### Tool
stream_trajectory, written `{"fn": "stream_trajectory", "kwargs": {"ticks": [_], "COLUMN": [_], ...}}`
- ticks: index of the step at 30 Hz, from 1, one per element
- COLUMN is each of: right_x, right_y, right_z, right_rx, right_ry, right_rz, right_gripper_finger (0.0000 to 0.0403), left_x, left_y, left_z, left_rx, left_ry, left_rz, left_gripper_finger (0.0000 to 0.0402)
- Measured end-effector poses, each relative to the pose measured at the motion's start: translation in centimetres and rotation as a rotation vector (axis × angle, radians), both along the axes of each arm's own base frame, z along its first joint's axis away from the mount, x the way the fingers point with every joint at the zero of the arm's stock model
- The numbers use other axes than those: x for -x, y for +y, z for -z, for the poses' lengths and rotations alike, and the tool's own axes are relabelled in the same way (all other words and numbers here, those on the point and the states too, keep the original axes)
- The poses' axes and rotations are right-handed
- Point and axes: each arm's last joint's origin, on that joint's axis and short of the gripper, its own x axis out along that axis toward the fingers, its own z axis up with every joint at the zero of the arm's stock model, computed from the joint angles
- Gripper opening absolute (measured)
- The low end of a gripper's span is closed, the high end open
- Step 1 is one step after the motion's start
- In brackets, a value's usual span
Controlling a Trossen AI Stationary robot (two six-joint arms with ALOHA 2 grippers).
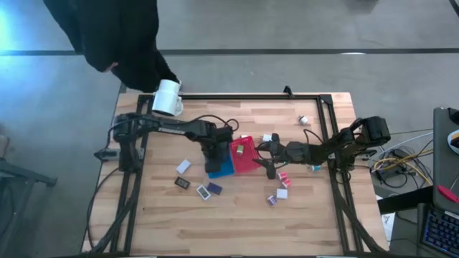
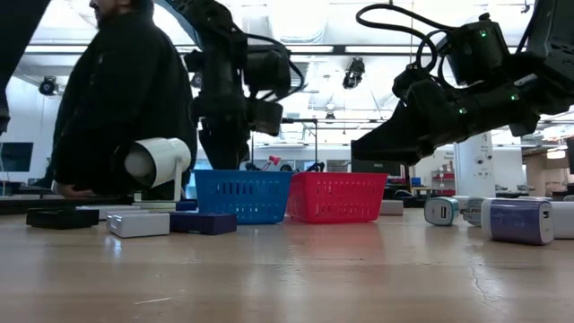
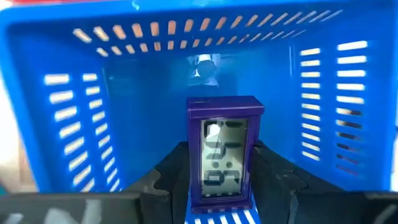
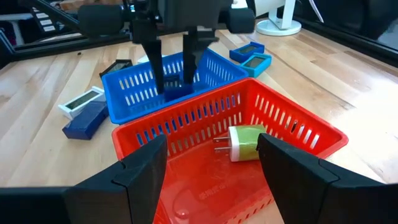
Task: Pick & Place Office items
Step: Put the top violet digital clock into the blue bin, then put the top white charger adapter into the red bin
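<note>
Purple clock (gripped) inside blue basket

A purple clock stands upright between two dark fingers — inside the blue basket.

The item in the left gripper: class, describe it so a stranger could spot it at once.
Find the blue basket beside the red basket at mid-table. Inside it, the left gripper holds a purple clock upright between its fingers. Unlike the red basket's white-and-green plug, it shows a digit display.
</note>
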Motion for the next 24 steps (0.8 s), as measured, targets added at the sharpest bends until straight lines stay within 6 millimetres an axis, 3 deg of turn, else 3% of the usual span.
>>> {"fn": "stream_trajectory", "kwargs": {"ticks": [10,18,24], "right_x": [0.01,0.01,0.01], "right_y": [0.01,0.06,0.06], "right_z": [0.02,0.06,0.06], "right_rx": [-0.005,-0.012,-0.012], "right_ry": [0.002,0.005,0.005], "right_rz": [-0.001,-0.015,-0.015], "right_gripper_finger": [0.0244,0.0244,0.0244], "left_x": [-0.75,-0.65,-0.48], "left_y": [0.17,0.22,0.25], "left_z": [0.00,0.04,-0.31], "left_rx": [0.001,-0.013,-0.013], "left_ry": [0.029,0.047,0.080], "left_rz": [0.023,-0.024,-0.036], "left_gripper_finger": [0.0134,0.0304,0.0333]}}
